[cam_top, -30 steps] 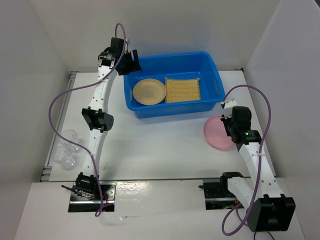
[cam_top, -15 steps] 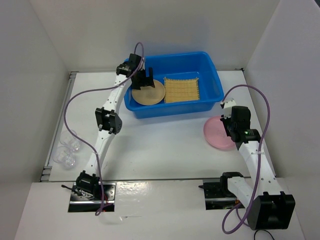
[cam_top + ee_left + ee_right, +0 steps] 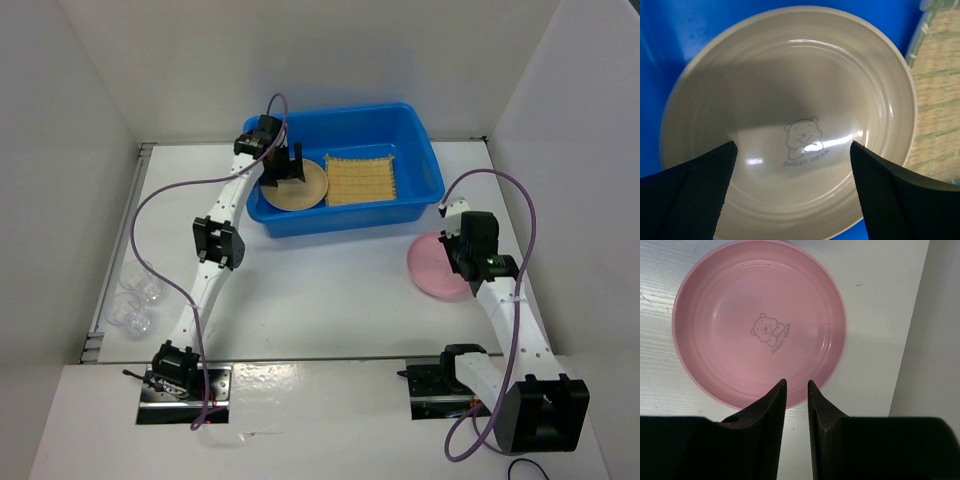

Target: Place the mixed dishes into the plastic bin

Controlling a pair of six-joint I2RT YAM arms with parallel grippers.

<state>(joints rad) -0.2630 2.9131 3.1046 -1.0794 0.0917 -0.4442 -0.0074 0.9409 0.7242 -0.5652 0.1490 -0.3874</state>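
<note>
The blue plastic bin [image 3: 340, 218] stands at the back middle. In it lie the tan-orange plate [image 3: 305, 190] and the bamboo mat [image 3: 363, 180]. My left gripper [image 3: 285, 168] is open and empty, low over the tan plate [image 3: 790, 100], with its jaws wide apart [image 3: 792, 145]; the mat [image 3: 940, 90] lies to its right. The pink plate [image 3: 432, 268] lies on the table in front of the bin's right end. My right gripper [image 3: 455, 258] is slightly open and empty over the pink plate's [image 3: 760, 322] near rim [image 3: 797, 382]. Two glass cups [image 3: 135, 297] stand at the far left.
White walls enclose the table on the left, back and right. The right wall [image 3: 935, 340] stands close beside the pink plate. The left arm's purple cable [image 3: 150, 210] loops over the left half of the table.
My left gripper has swung from the bin's back left corner to the right and down over the tan plate. The right arm has barely moved.
</note>
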